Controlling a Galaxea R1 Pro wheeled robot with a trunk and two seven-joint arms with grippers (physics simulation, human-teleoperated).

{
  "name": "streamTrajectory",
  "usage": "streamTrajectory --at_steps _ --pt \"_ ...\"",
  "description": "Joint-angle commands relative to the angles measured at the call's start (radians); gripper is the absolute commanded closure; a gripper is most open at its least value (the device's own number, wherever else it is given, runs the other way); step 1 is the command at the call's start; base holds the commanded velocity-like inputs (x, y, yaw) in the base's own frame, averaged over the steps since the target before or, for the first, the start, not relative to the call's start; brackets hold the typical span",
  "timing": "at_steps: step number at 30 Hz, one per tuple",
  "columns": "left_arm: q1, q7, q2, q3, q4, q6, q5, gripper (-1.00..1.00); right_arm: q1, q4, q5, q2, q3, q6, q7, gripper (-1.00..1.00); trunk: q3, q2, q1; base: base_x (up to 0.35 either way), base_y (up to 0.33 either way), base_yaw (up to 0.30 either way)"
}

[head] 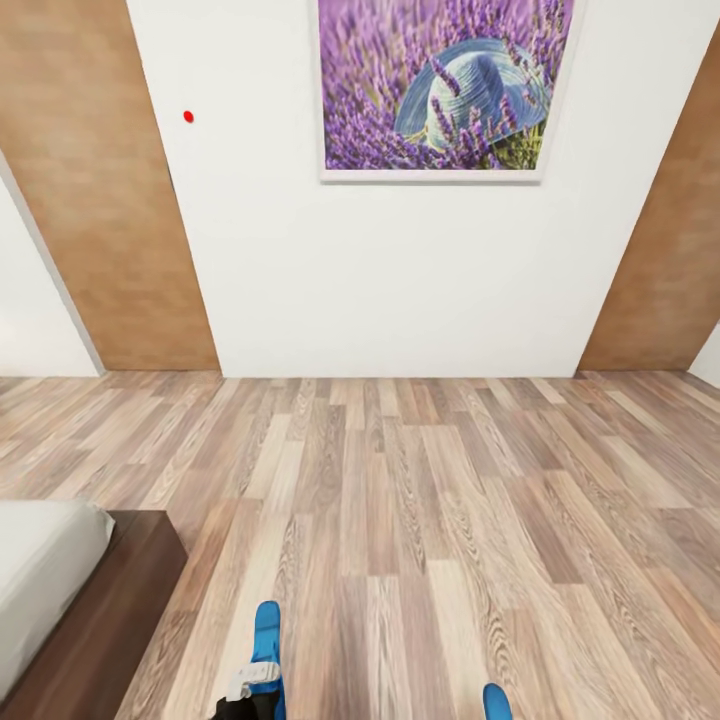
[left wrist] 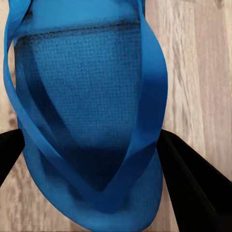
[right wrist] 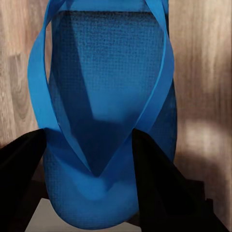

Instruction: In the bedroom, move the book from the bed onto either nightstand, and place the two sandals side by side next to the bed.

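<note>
- Two bright-blue sandals are showing at the bottom edge of the head view: the left sandal [head: 266, 645] and the right sandal [head: 496, 702], well apart from each other over the wood-plank floor [head: 420, 520].
- No brand, label or lettering is readable on either sandal, or on the lavender picture [head: 445, 85] hanging on the white wall [head: 400, 280].
- Left gripper [left wrist: 89, 159] is standing partly open, its dark fingers [left wrist: 193, 183] lying on either side of the left sandal [left wrist: 87, 116] near the point where the straps meet; it appears to be gripping the sole, though actual contact is hard to confirm.
- Right gripper [right wrist: 89, 159] is likewise partly open, with its fingers [right wrist: 154, 179] flanking the right sandal [right wrist: 108, 111] at the strap junction; the sandal seems held, but I cannot tell for sure.
- Long axis of the left sandal is running away from the robot toward the wall in the head view; the right sandal is mostly cut off there, so its direction is unclear.
- Bed [head: 50, 580] is sitting at the lower left, its grey mattress on a dark brown frame [head: 110, 620], with the left sandal near its corner.
</note>
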Motion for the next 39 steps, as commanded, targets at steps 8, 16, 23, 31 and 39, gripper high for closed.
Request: streamTrajectory --at_steps 8,16,23,31,39 --pt "-0.001 -0.003 0.000 -0.002 0.001 -0.002 0.009 1.00 0.000 0.000 -0.010 0.000 -0.001 0.007 0.004 1.00 -0.001 0.000 0.000 0.323 0.000 0.005" --pt "-0.001 -0.003 0.000 -0.002 0.001 -0.002 0.009 1.00 0.000 0.000 -0.010 0.000 -0.001 0.007 0.004 1.00 -0.001 0.000 0.000 0.322 0.000 0.000" --pt "-0.001 -0.003 0.000 -0.002 0.001 -0.002 0.009 1.00 0.000 0.000 -0.010 0.000 -0.001 0.007 0.004 1.00 -0.001 0.000 0.000 0.322 0.000 0.000" --pt "-0.001 -0.003 0.000 -0.002 0.001 -0.001 0.009 1.00 0.000 0.000 -0.010 -0.002 -0.001 0.007 0.004 1.00 -0.001 0.000 0.000 0.322 0.000 0.000" --pt "-0.001 -0.003 0.000 -0.003 0.001 -0.002 0.009 1.00 0.000 0.000 -0.010 -0.002 -0.001 0.007 0.004 1.00 -0.001 0.000 0.000 0.322 0.000 0.000"
